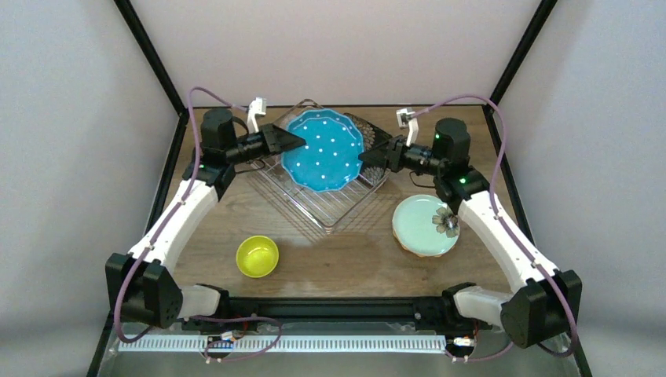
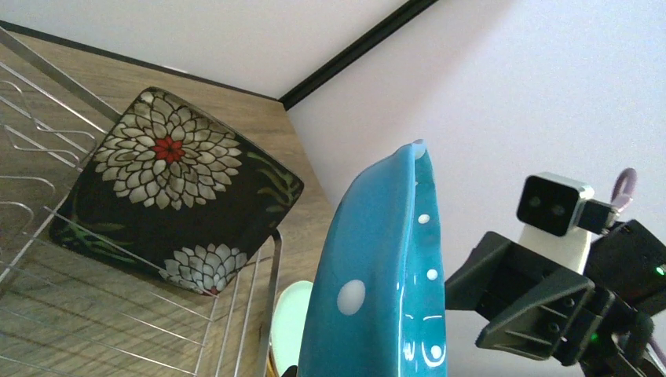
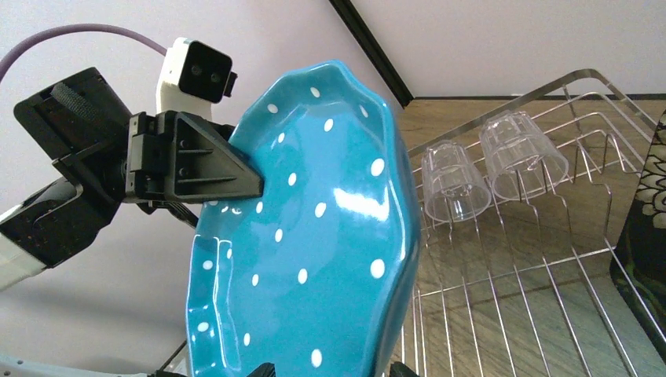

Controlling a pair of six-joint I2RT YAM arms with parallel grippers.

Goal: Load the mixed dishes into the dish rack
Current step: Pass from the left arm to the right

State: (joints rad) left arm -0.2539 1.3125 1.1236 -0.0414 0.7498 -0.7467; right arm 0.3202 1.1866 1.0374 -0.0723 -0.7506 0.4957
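The teal white-dotted plate (image 1: 322,151) is held on edge, tilted, above the wire dish rack (image 1: 330,206). My left gripper (image 1: 298,140) is shut on its left rim and my right gripper (image 1: 366,155) is shut on its right rim. The plate shows large in the left wrist view (image 2: 385,275) and the right wrist view (image 3: 314,236). The black square floral plate (image 2: 169,188) leans in the rack's far right part. Two clear glasses (image 3: 451,181) lie in the rack. The round mint flower plate (image 1: 422,226) sits right of the rack with an orange rim (image 1: 424,254) under it. The yellow-green bowl (image 1: 257,256) sits in front.
The rack stands turned at an angle in the far middle of the wooden table (image 1: 345,267). Black frame posts (image 1: 157,55) and pale walls close in the back and sides. The arm bases and a black rail (image 1: 330,305) run along the near edge.
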